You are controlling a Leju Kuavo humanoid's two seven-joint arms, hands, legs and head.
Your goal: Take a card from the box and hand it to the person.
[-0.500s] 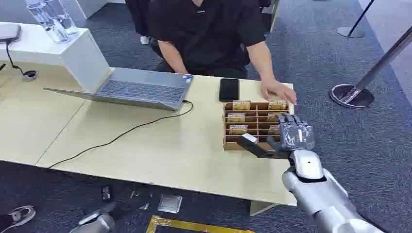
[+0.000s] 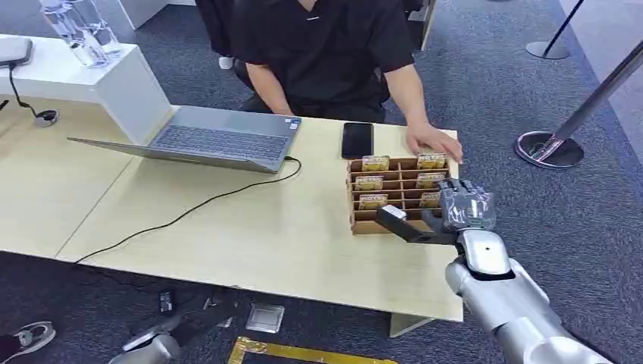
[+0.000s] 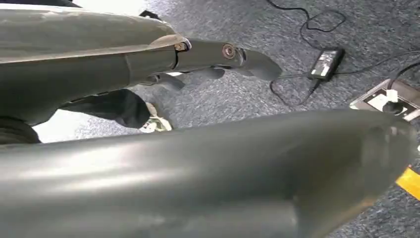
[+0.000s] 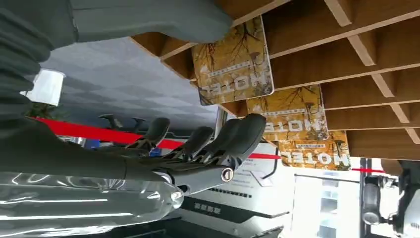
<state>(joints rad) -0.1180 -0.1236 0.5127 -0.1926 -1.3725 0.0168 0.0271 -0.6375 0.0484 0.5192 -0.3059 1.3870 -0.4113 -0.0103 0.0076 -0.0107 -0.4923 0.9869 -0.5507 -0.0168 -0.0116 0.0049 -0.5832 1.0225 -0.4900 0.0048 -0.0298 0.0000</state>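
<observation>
6 cards (image 2: pixel 369 183) stand in the wooden box (image 2: pixel 362 223) on the table (image 2: pixel 227 227); the right hand (image 2: pixel 455 212), fingers spread and empty, hovers beside the box's near right corner.

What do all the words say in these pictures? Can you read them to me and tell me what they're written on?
"MOTEL" on the nearest yellow card in the wooden box, seen upside down.
"MOTEL" on the middle card too.
"MOTEL" or "HOTEL" on the farthest card; its first letter is unclear.
Small print above each word is too small to read.
White characters on the dark sign in the background are too blurred to read.
</observation>
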